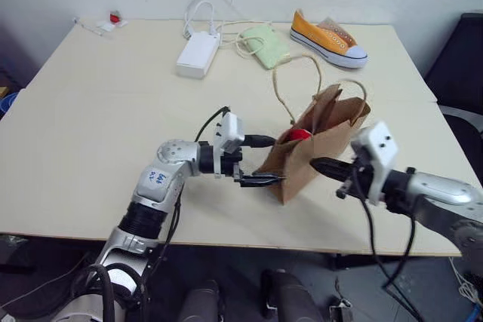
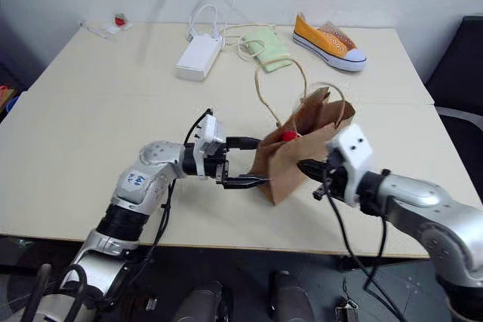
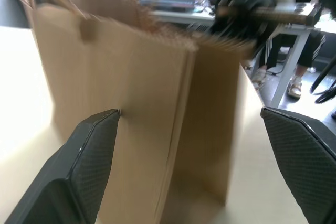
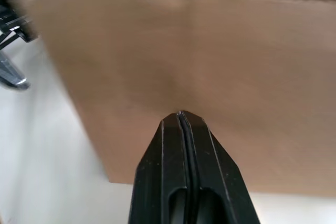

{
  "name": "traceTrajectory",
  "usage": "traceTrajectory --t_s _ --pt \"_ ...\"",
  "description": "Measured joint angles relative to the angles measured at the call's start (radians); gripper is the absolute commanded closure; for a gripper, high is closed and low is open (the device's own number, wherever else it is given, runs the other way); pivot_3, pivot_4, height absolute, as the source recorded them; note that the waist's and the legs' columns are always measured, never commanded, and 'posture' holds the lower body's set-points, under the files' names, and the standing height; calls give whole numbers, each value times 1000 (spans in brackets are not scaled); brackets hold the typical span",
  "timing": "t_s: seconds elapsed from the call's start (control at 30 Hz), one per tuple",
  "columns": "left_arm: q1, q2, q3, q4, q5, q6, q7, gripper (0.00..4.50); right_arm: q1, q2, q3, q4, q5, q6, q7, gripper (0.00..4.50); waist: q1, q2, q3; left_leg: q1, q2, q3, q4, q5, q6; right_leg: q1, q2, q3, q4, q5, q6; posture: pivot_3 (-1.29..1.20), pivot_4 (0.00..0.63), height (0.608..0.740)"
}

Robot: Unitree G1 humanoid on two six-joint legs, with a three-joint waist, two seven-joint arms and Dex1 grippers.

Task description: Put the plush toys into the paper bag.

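Paper bag (image 1: 313,152): brown kraft, standing a little tilted near the front edge of the worktop (image 1: 98,126), mouth open upward, twine handles (image 1: 290,84) looping above the rim.
Bag handling: judged light, thin-walled, creased; likely to tip or slide under a sideways push; best steadied by a pinch on the rim or a flat wall, not by the floppy twine.
Red-and-white plush (image 1: 299,135): peeking out at the bag mouth, resting against the inner wall; soft and squashy by the look, safe to press further down.
Orange plush: cannot tell where; possibly lower inside the bag.
Left gripper (image 1: 255,161): spread wide, pointing level at the bag's side, fingers (image 3: 92,153) straddling the near folded corner, apparently not clamped on it.
Right gripper (image 1: 321,167): pressed together, tip right at the bag's opposite wall, pinching nothing visible.
Bystanders: orange sneaker (image 1: 329,38), pale green pouch (image 1: 265,44) and white power adapter (image 1: 198,53) at the far side, well apart from the bag.
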Motion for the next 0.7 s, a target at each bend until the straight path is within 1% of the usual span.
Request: traceTrajectory --t_s 0.2,0.33,0.43,0.53,0.7 --pt "-3 -17 -1 28 13 -4 7 0 -40 53 76 9 -65 22 -33 4473 5 0 0 -2 0 0 1 -1 1 0 -1 -1 0 0 0 0 150 740" --pt "-26 -90 -10 122 106 -58 122 0 -68 96 94 15 -86 34 -40 4473 9 0 0 -3 0 -1 2 -1 1 -1 -1 -1 0 0 1 0 150 740" --pt "-37 -137 -12 163 147 -92 180 0 -67 104 110 17 -112 37 -45 4473 9 0 0 -6 0 -1 2 -1 2 -2 -1 -2 1 1 1 0 150 740" --pt "-43 -156 -12 197 159 -118 187 589 -55 104 108 17 -132 37 -44 4500 8 0 0 -6 0 -1 2 -1 2 -2 -1 -3 1 1 1 0 150 740" --pt "-57 -175 -9 241 168 -143 190 2223 15 99 85 -20 -131 35 -9 4500 9 0 0 -6 0 -1 2 -1 2 -2 0 -3 1 1 1 0 150 740"
